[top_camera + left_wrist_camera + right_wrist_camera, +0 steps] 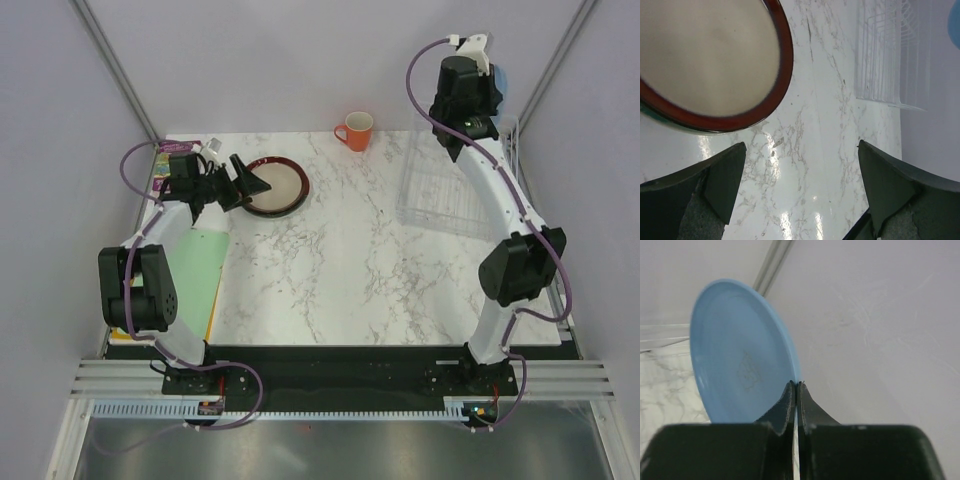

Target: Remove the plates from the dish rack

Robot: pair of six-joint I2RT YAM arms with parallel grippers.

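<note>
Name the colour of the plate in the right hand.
The plate is plain light blue, best seen from right wrist.

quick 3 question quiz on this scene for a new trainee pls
1. Multiple choice: what does the right gripper hold?
A) a spoon
B) the light blue plate, pinched by its rim
C) nothing

2. True or false: the left gripper is shut on the cream plate with the red-brown rim.

3. Fill in: the white wire dish rack stands on the robot's ___ side of the table.

Key
1. B
2. False. It is open, and the plate lies on the table ahead of its fingers.
3. right
</note>
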